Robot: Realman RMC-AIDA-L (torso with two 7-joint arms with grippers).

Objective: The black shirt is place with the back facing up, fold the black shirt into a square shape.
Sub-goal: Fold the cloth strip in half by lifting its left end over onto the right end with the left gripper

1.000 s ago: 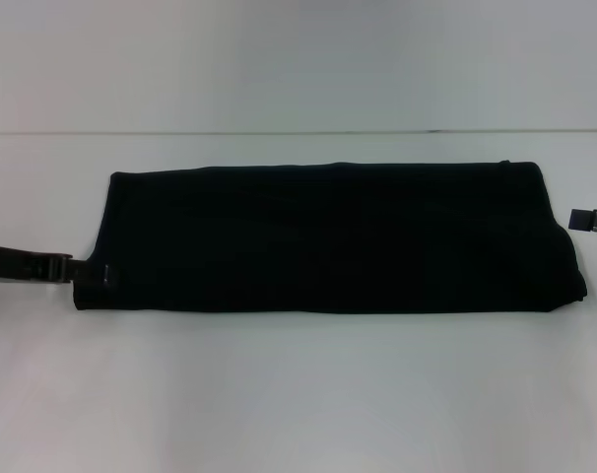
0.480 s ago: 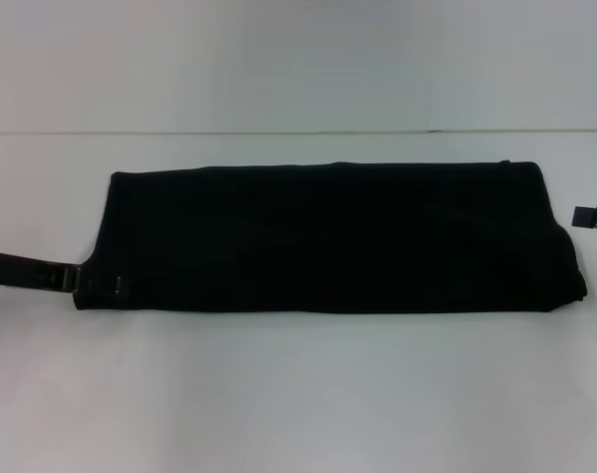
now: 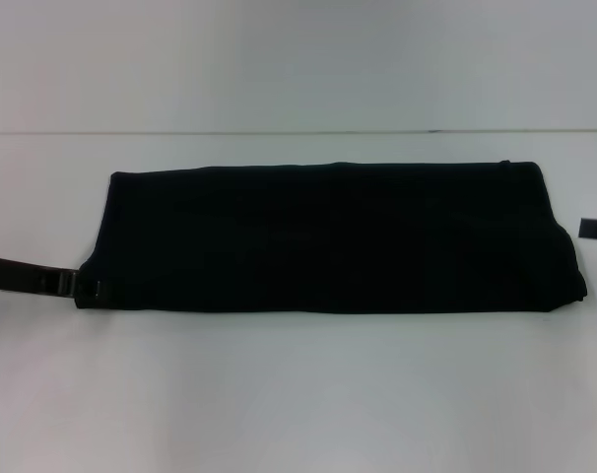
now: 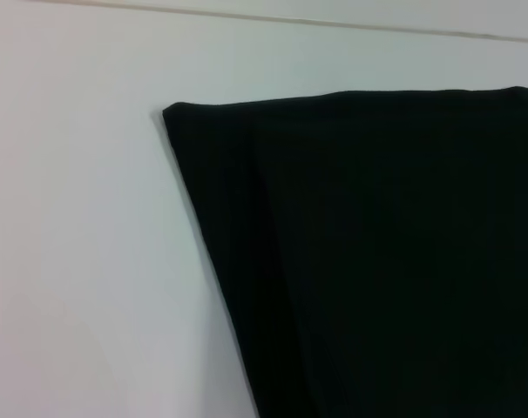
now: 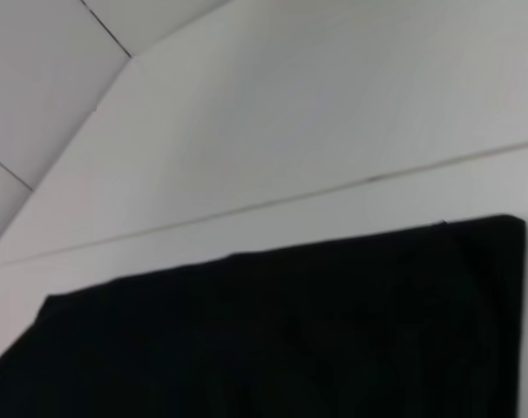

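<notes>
The soft, plain black fabric shirt (image 3: 328,236) lies flat on the white table (image 3: 298,394), folded into a long band that runs across the middle of the head view from the robot's left to its right. Its far edge is straight, its near edge is slightly bowed, and the right end flares out a little toward the near side. No print or neckline shows on the upturned surface.

The dark left gripper (image 3: 87,287) reaches in low from the left edge of the head view and meets the near-left corner of the shirt, its tip touching or overlapping the fabric there. Its fingers are about half open and closing, but against the dark cloth I cannot tell whether they have any fabric between them. In the left wrist view the shirt (image 4: 377,261) fills one side of the picture, one corner showing against the table (image 4: 81,261).

The dark right gripper (image 3: 596,230) shows only as a small piece at the right edge of the head view, just beside the shirt's right end and not touching it; how it stands cannot be told. The right wrist view shows the shirt (image 5: 273,340) stretched along the table (image 5: 334,131).
</notes>
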